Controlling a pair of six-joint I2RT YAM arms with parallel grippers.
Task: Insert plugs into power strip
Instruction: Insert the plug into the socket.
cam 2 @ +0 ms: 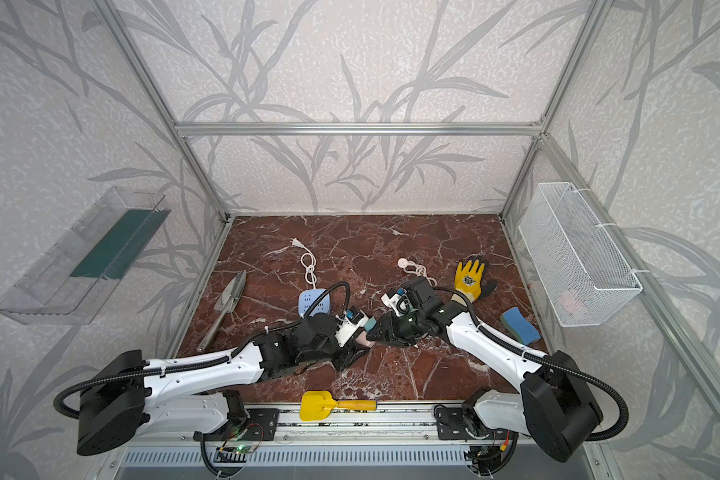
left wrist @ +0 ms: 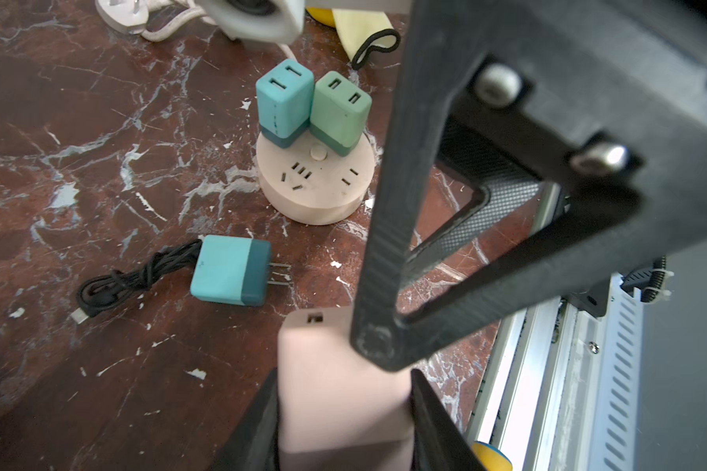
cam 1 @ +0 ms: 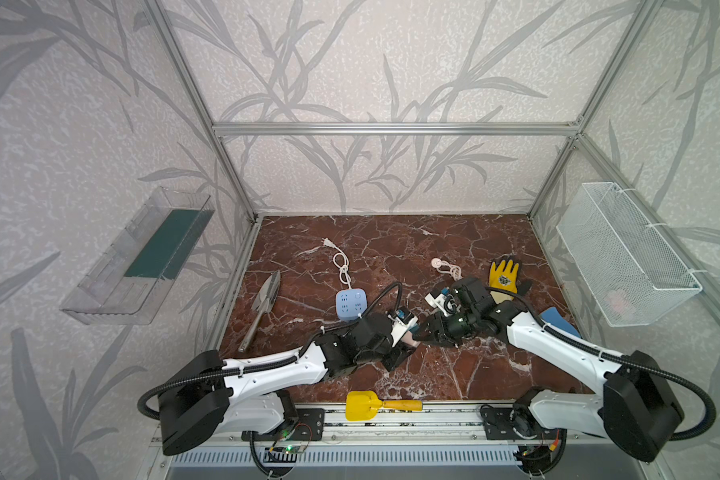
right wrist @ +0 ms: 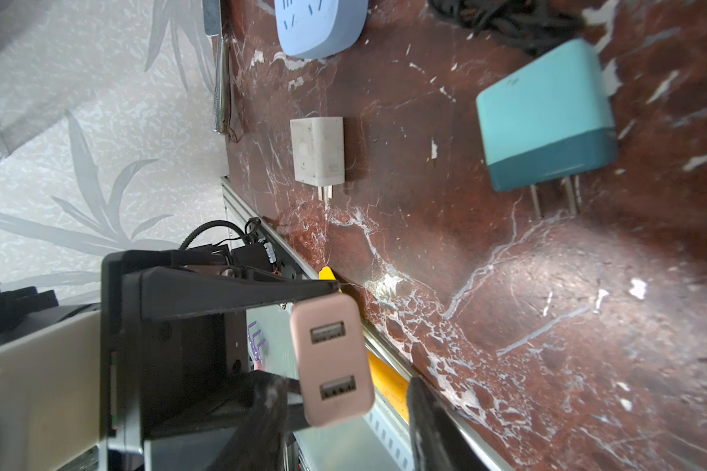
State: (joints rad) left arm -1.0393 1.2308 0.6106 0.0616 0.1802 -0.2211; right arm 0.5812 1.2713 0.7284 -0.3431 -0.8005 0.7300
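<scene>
Overhead, in both top views, the left gripper [cam 1: 409, 340] and right gripper [cam 1: 427, 332] meet tip to tip above the tabletop [cam 1: 391, 249]. Only a sliver of the pink adapter [cam 1: 411, 342] shows between them, and the blue power strip [cam 1: 351, 304] lies beyond and left of the left gripper. The left wrist view shows what the arms hide from above. The left gripper is clamped on the pink adapter's sides, and a right gripper finger [left wrist: 388, 244] overlaps its far corner. Ahead stands a round pink power strip [left wrist: 315, 191] carrying a teal adapter [left wrist: 284, 102] and a green adapter [left wrist: 339, 110]. A loose teal adapter [left wrist: 231, 271] with a black cable [left wrist: 131, 281] lies nearer. Only the right wrist view shows the pink adapter's two-port face. There the right gripper is partly open astride it, with a gap on one side. A white charger block [right wrist: 319, 151] lies flat beyond.
</scene>
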